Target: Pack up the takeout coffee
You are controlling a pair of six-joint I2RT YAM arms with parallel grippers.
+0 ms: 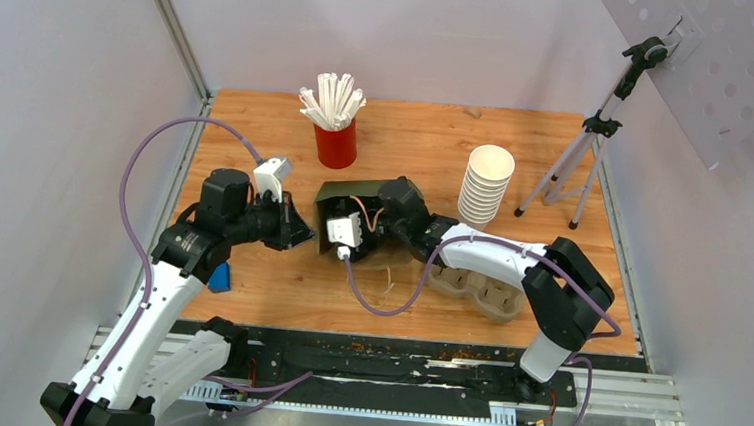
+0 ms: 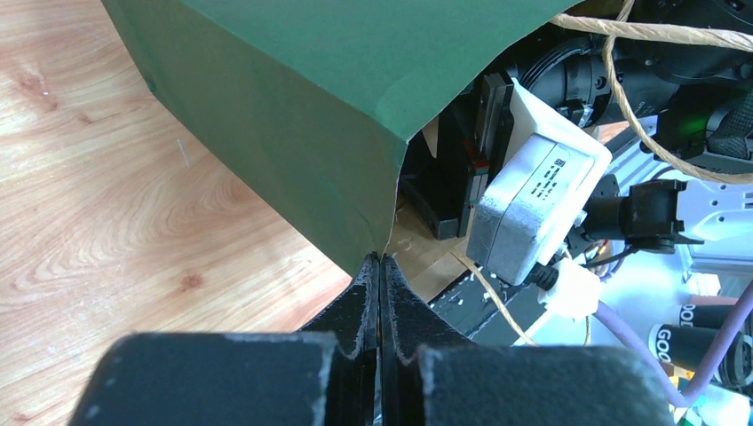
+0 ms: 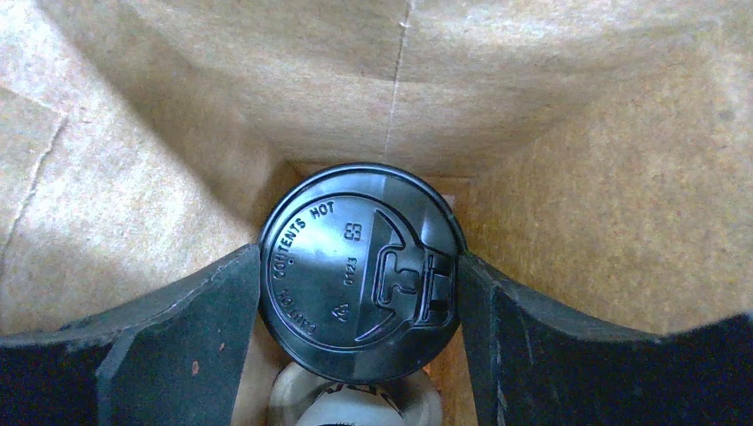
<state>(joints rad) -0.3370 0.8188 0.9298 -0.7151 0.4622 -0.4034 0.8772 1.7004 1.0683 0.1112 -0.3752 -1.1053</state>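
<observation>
The rim of the green bag (image 2: 293, 106) is pinched by the fully closed left jaws. Inside it, the coffee cup (image 3: 360, 257) is clasped at its black lid by the wide-set right jaws, its white body mostly hidden.

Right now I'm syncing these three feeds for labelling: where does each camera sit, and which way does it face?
Top external: above and behind the arms, looking down on the table and green bag; both arms show.
Left wrist: on the left arm, facing the bag's mouth; the left gripper, shut on its edge, shows.
Right wrist: inside the bag, facing the takeout coffee's lid; the right gripper's fingers flank it.
Shared: top and left wrist both show the bag's green outside.
</observation>
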